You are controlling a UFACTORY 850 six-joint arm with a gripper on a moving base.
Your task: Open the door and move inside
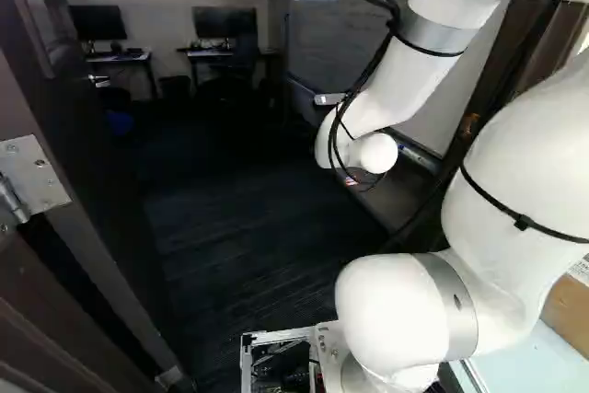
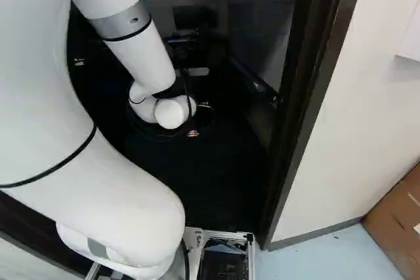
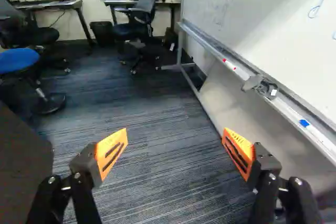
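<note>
The dark door stands swung open along the left of the left base view, its metal handle on the far part and a hinge plate near the frame. Past the doorway, the gripper shows only as a small orange bit below the white wrist in the right base view. In the wrist view the gripper is open, its orange pads wide apart with only carpet beyond them. A dark panel beside one finger looks like part of the door.
The door frame rises close to the base's right side, with a white wall beyond. Inside are a whiteboard with a tray, an office chair, a blue stool and desks. Cardboard boxes stand outside.
</note>
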